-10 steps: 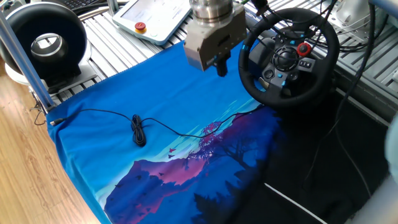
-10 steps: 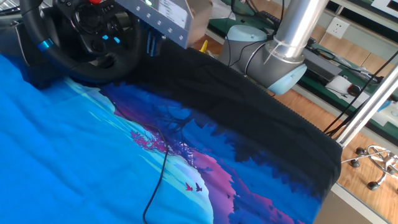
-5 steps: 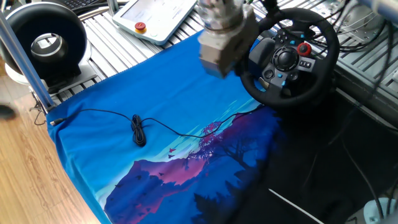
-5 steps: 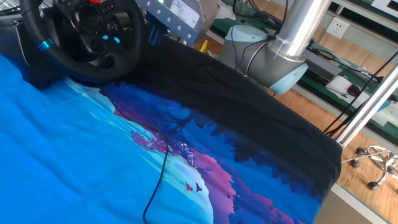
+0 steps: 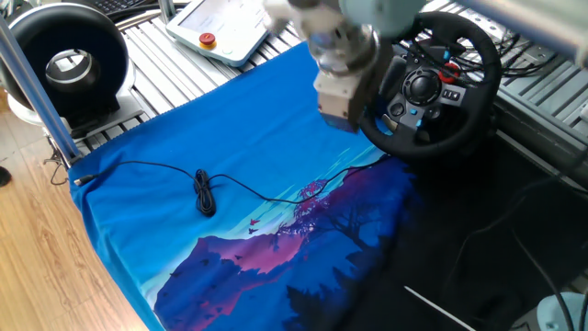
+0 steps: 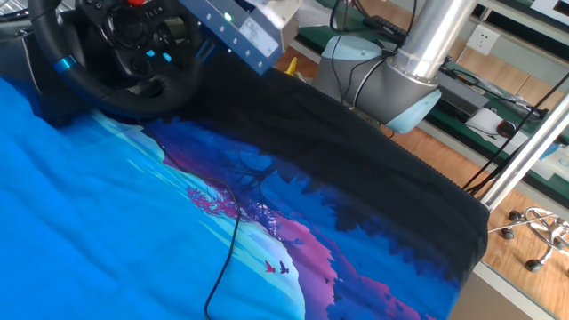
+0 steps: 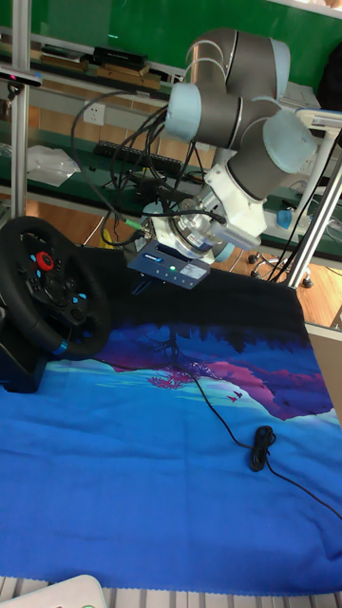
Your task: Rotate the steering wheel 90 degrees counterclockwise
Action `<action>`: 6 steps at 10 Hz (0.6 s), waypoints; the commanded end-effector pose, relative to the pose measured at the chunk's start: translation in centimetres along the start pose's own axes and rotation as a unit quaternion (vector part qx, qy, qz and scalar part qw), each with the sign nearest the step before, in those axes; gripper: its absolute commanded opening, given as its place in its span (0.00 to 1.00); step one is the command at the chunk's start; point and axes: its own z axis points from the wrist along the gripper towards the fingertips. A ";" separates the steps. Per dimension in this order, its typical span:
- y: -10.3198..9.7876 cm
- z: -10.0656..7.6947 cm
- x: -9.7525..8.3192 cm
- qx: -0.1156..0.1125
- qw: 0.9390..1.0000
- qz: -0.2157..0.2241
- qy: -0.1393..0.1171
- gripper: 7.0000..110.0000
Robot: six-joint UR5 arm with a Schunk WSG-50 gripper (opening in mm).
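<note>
The steering wheel (image 5: 430, 81) stands at the back right of the blue cloth, a black padded rim with a red dial and small coloured buttons on the hub. It also shows at the left in the tall view, steering wheel (image 7: 46, 287), and at the top left as steering wheel (image 6: 111, 55). My gripper (image 5: 347, 108) is tilted and blurred, right beside the rim's left side. In the tall view the gripper (image 7: 142, 278) points at the wheel from the right, a short gap away. Its fingers are too blurred and hidden to tell their state.
A black cable with a coiled bundle (image 5: 204, 193) lies across the blue printed cloth (image 5: 220, 129). A thick black ring-shaped device (image 5: 69, 64) and a white pendant with a red button (image 5: 225, 23) sit at the back left. A metal post (image 5: 37, 87) stands near them.
My gripper has moved right and down from above the cloth to the wheel's left rim, tilting as it went. The wheel looks unturned.
</note>
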 end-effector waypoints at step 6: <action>0.1 -0.1 0.6 0.018 1.000 0.017 -0.005 0.00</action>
